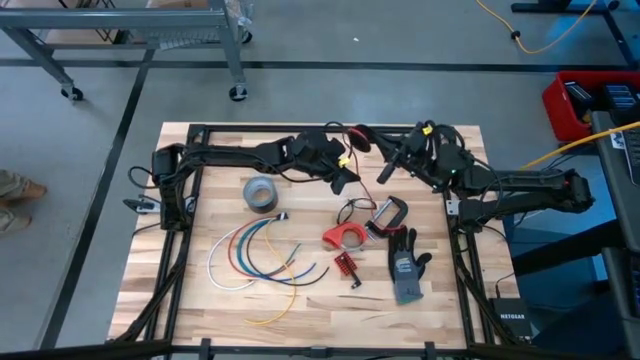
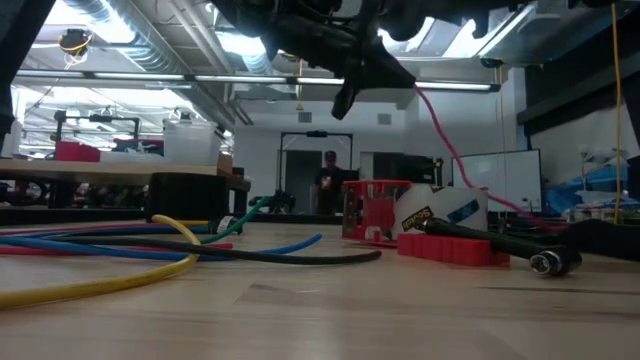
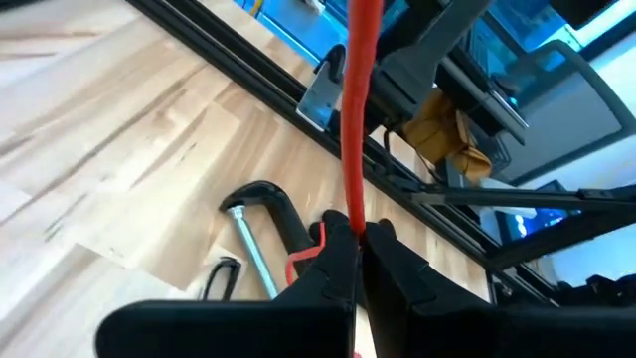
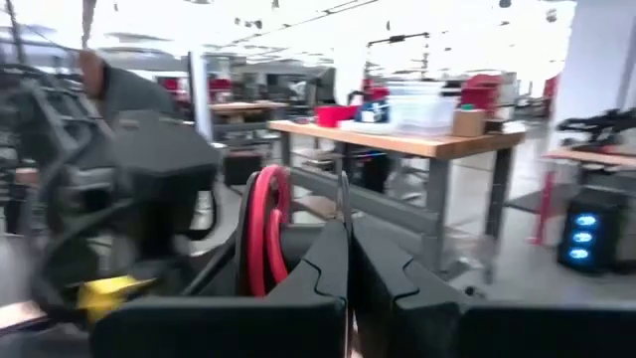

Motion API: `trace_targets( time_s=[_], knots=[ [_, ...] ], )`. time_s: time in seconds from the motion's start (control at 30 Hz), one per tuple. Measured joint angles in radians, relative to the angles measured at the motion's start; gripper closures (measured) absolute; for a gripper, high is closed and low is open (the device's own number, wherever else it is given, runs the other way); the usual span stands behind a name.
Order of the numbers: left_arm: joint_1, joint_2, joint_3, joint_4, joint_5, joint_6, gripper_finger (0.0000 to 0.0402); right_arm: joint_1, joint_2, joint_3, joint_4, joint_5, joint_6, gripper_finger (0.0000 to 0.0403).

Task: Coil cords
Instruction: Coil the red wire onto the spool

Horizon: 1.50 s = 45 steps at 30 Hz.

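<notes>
Red cord (image 3: pixel 355 119) pinched in the left gripper (image 3: pixel 356 261), running taut ahead of it; right gripper (image 4: pixel 347 261) pressed together, red loops (image 4: pixel 265 231) just beside its fingers.

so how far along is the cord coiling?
Early. In hand: the left gripper is shut on the red cord, and red loops sit beside the shut right gripper, both raised over the table's far side. Left: white, blue, green and yellow cords lie uncoiled on the table.
</notes>
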State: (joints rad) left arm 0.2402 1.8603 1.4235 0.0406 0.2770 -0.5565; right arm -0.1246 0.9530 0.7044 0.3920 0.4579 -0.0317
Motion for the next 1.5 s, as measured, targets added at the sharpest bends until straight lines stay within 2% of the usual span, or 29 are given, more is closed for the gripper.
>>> trace_targets(
  time_s=[0.23,0.47,0.57,0.7,0.87,1.03,1.17,1.27,1.5],
  knots=[
    [0.032,0.0,0.0,-0.02,-0.004,0.007,0.0401,0.0,-0.014,0.0,0.021,-0.029,0.028,0.04],
    [0.019,0.0,0.0,-0.095,-0.002,-0.005,0.0401,0.0,-0.018,-0.001,0.193,-0.03,-0.015,0.04],
    [0.003,-0.001,0.001,-0.097,-0.002,-0.019,0.0401,0.0,-0.017,-0.001,0.236,0.009,-0.036,0.04],
    [-0.022,-0.002,0.002,-0.094,-0.001,-0.06,0.0401,0.0,-0.014,-0.002,0.267,0.115,-0.09,0.04],
    [-0.039,-0.002,0.003,-0.101,0.075,-0.146,0.0401,0.001,0.025,-0.001,0.291,0.205,-0.166,0.04],
    [-0.042,-0.001,0.02,-0.138,0.218,-0.214,0.0401,0.001,0.09,0.02,0.288,0.209,-0.226,0.04],
    [-0.043,0.001,0.058,-0.199,0.288,-0.217,0.0401,0.001,0.133,0.024,0.288,0.215,-0.265,0.04],
    [-0.044,0.002,0.101,-0.271,0.307,-0.191,0.0401,0.0,0.151,0.024,0.258,0.226,-0.273,0.04],
    [-0.043,0.002,0.191,-0.383,0.304,-0.119,0.0401,0.0,0.158,0.025,0.207,0.322,-0.314,0.04]
  ],
)
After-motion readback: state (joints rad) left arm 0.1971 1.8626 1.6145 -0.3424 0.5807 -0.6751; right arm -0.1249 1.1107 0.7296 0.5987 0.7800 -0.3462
